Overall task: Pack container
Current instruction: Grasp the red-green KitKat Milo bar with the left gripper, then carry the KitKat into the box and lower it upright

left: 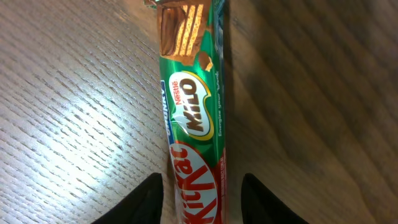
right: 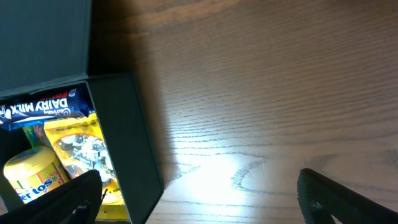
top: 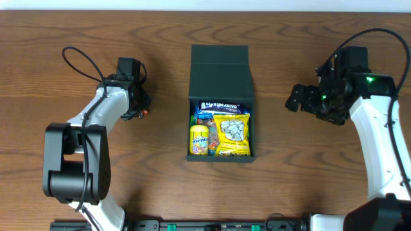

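The dark teal container (top: pixel 219 74) stands at the table's middle with its flap lid open toward the back. Inside lie a Dairy Milk packet (top: pixel 221 106), a yellow Mentos tub (top: pixel 199 138) and a yellow snack bag (top: pixel 232 135). My left gripper (top: pixel 140 106) is open, left of the container. In the left wrist view its fingers (left: pixel 202 178) straddle a green and red KitKat Milo bar (left: pixel 193 106) lying on the table, with a gap on each side. My right gripper (top: pixel 297 99) is open and empty, right of the container; its fingers (right: pixel 199 176) are spread wide over the bare table.
The wooden table (top: pixel 302 173) runs around the container on all sides. The bases of both arms stand at the front edge, left (top: pixel 70 179) and right (top: pixel 385 205). A black cable (top: pixel 83 61) loops behind the left arm.
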